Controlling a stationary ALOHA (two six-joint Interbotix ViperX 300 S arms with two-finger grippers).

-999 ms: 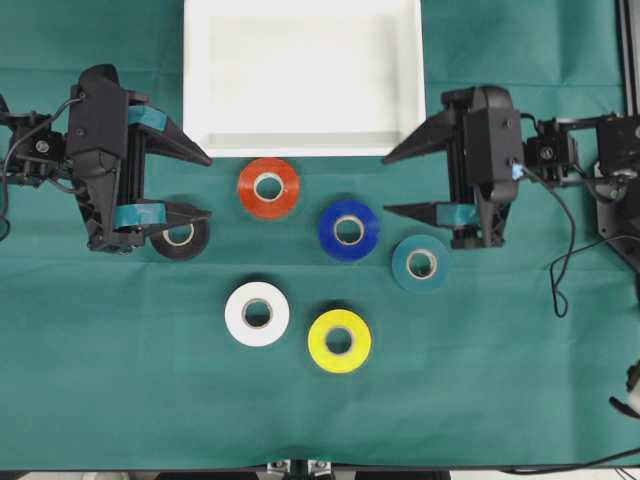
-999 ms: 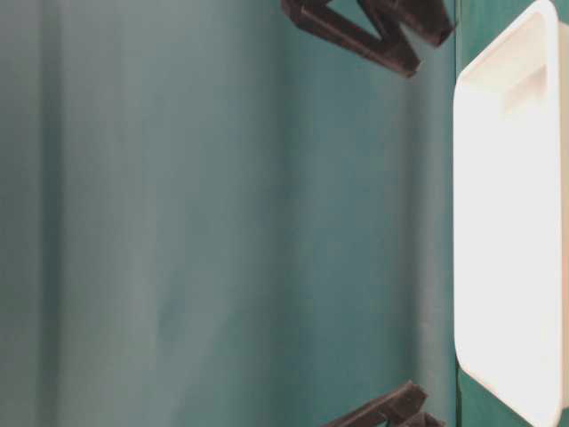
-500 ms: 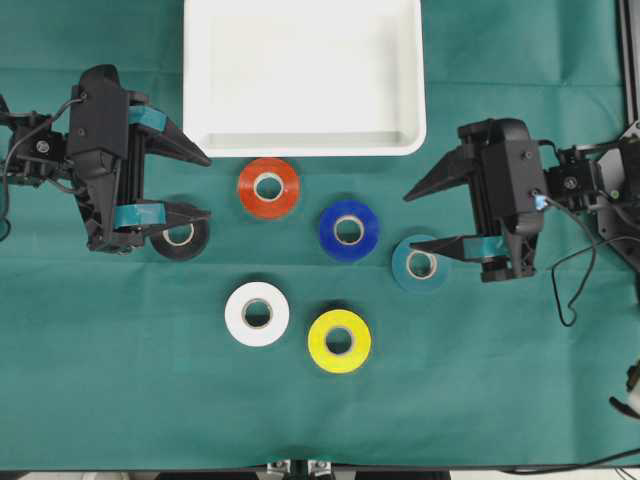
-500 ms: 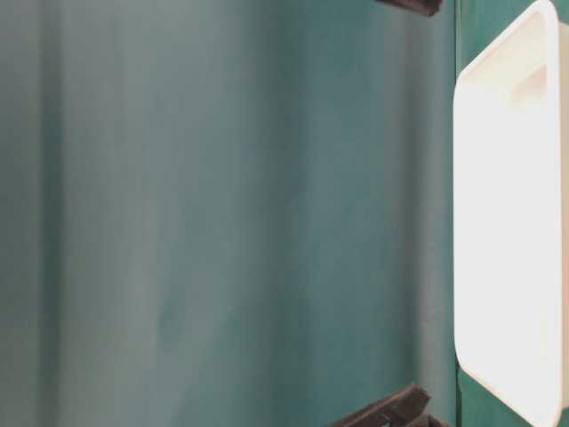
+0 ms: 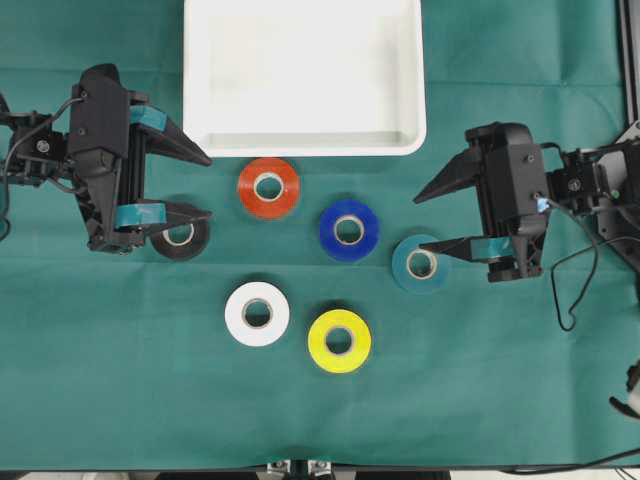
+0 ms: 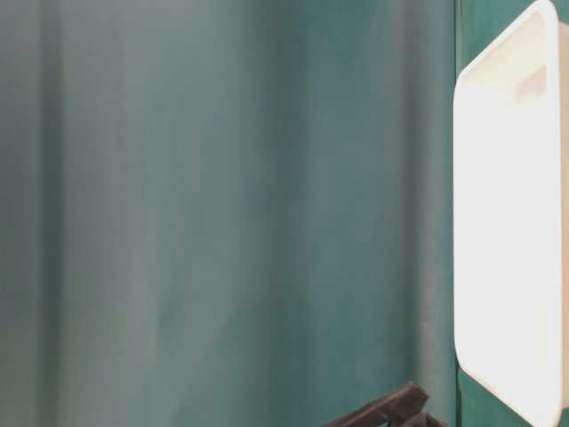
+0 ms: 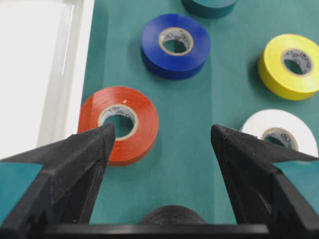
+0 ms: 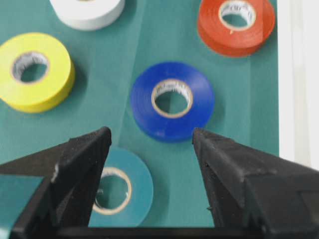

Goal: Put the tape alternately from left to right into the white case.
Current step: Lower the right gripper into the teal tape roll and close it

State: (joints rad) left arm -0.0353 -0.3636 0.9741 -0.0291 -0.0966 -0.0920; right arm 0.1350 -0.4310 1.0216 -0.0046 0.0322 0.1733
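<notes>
Six tape rolls lie flat on the green desk, none in the white case [image 5: 304, 140] yet, which sits at the far side w/ nothing in it. Black roll [image 5: 181, 240] is far left, partly under the left claw [image 5: 203, 186]. Red-orange [image 5: 268, 187], blue [image 5: 348, 229] and teal [image 5: 420, 264] run in a diagonal to the right; white roll [image 5: 257, 313] and yellow [image 5: 339, 340] sit nearer.

Left claw is spread wide, holding nothing. Right claw [image 5: 437, 220] is also wide and bare, one finger over the teal roll's edge.

Handling, I'd guess: rolls look light, stiff, glossy, so prob. slippery on the outer face. Best bet is pinching across rim and cardboard core, one finger down the hole, or squeezing the full width.
</notes>
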